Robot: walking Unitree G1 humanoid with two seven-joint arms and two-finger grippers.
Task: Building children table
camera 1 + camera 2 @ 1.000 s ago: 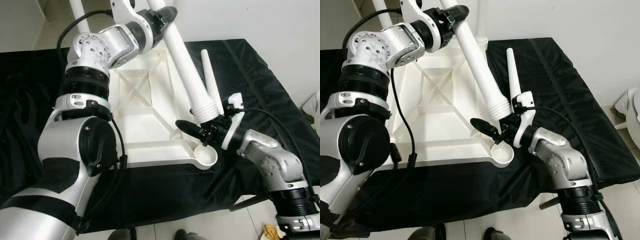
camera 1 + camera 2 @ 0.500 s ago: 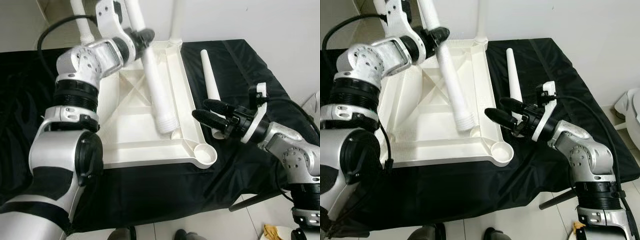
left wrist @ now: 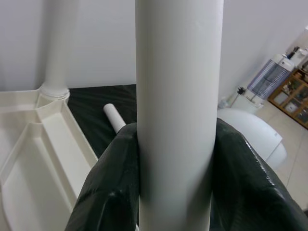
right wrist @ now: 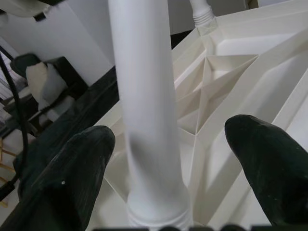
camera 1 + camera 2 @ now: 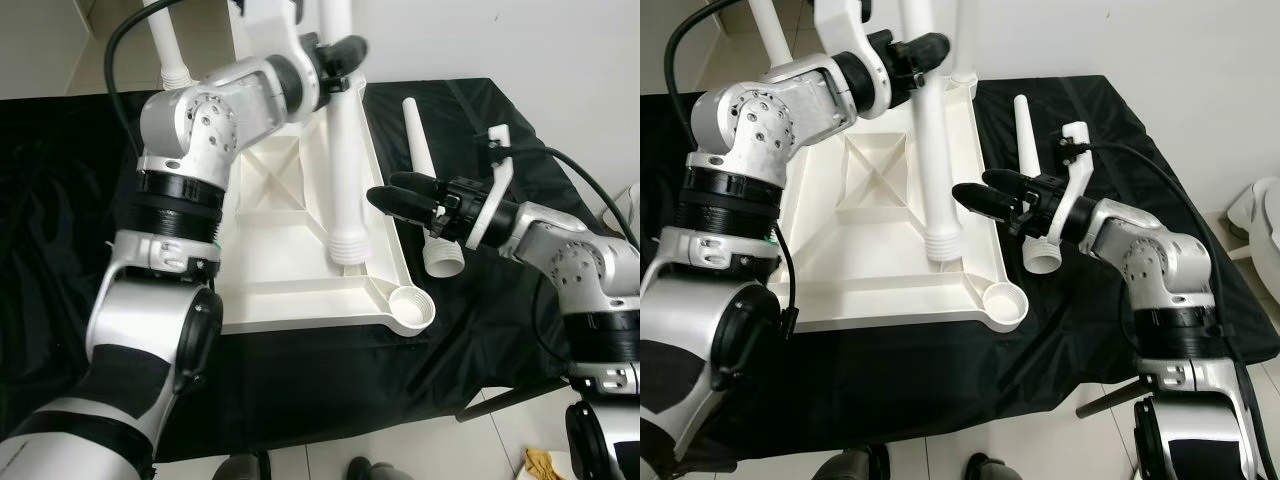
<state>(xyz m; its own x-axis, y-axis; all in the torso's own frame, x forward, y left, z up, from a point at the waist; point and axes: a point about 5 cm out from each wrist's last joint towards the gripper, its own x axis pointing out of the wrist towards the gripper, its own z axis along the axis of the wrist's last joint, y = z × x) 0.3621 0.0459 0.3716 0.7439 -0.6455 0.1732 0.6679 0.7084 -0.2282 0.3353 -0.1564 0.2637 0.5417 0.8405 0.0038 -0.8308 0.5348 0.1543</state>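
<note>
- The left hand [image 5: 335, 55] is clamped on a white table leg [image 5: 343, 170], its black fingers [image 3: 113, 187] pressed against both sides of the tube in the left wrist view.
- The held leg stands nearly upright, and its ribbed lower end hangs just above the upturned white tabletop [image 5: 270, 230], near the tabletop's near right corner.
- The right hand [image 5: 400, 200] hovers beside the leg's lower part with its fingers [image 4: 72, 168] spread apart, holding nothing.
- The round corner socket [image 5: 410, 305] at the near right corner is open, with no leg in it.
- Two legs appear already fitted at the far corners: one at the far left [image 5: 165, 40], one at the far right [image 5: 962, 35].
- A spare leg [image 5: 428, 190] lies on the black-covered counter [image 5: 540, 150], just beside the tabletop's right edge.
- Judged progress: about halfway. The held leg and the spare one remain to be seated.
</note>
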